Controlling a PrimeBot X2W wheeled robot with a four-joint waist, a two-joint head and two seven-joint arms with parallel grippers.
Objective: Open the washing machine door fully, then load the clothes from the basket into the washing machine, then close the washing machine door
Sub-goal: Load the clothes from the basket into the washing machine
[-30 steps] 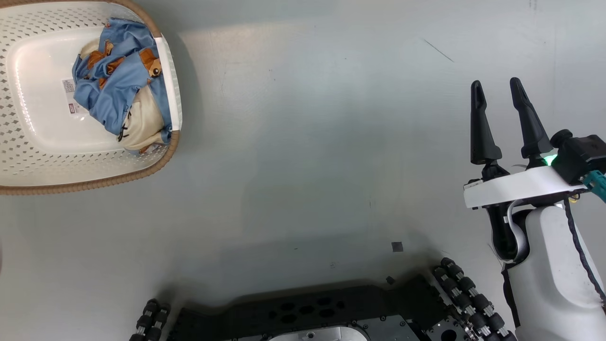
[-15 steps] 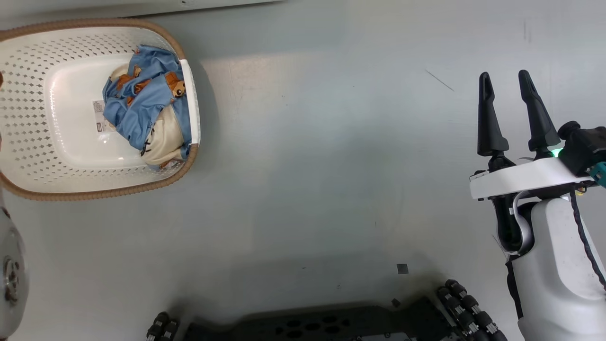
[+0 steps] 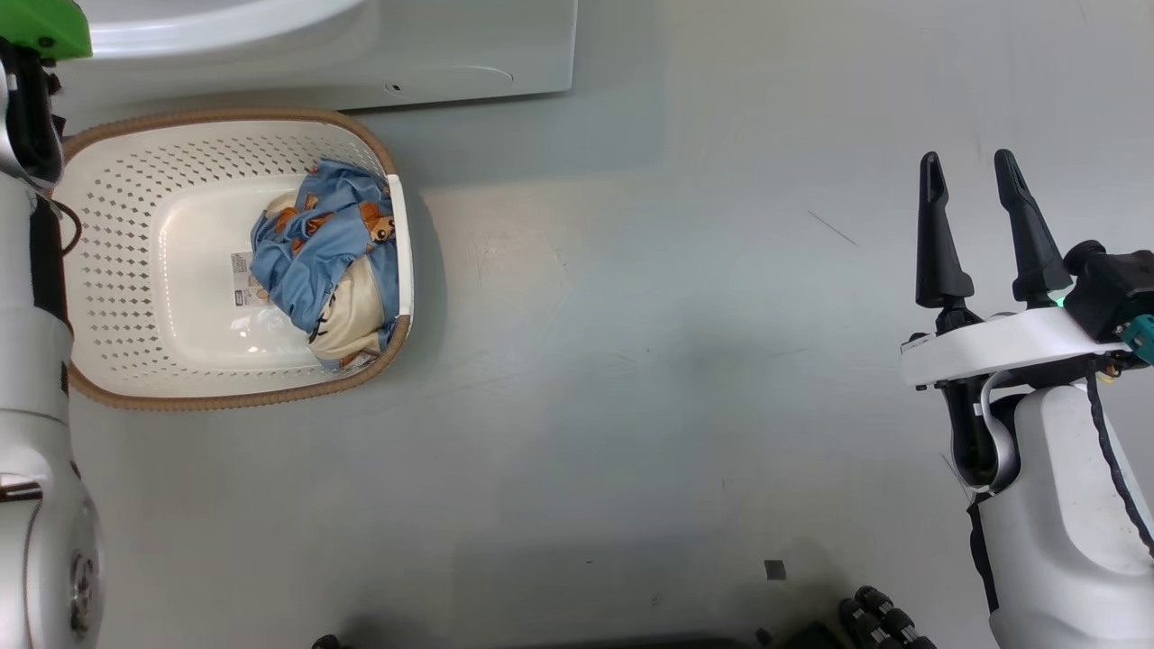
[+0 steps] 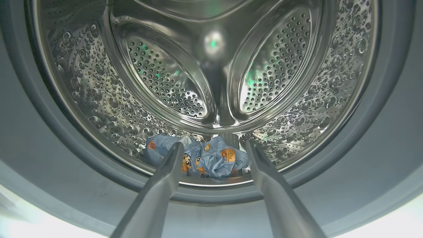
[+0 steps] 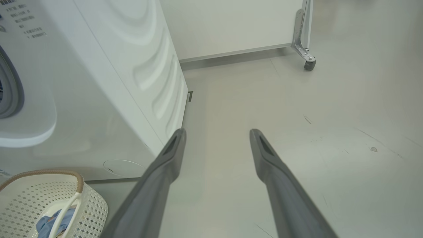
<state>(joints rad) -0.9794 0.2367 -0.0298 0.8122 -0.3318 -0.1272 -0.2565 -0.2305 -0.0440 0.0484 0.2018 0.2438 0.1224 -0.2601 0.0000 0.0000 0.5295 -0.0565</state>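
Observation:
The washing machine stands at the top of the head view, and its white side fills the left of the right wrist view. Its door is out of view. My left gripper is open at the grey-ringed drum mouth, pointing into the steel drum. One bundle of the clothes lies on the drum floor just past the fingertips, free of them. A second blue bear-print bundle with cream lining lies in the basket on the floor before the washer. My right gripper hangs open and empty over bare floor, far right.
My pale left forearm runs up the left edge beside the basket. The basket's corner shows low left in the right wrist view. A white panel on a caster stands behind the washer. My base's wheels sit at the bottom.
The head camera has tilted up: basket and floor slid down and right in the picture, and the washer's front and my left forearm came into view. Both grippers stay open.

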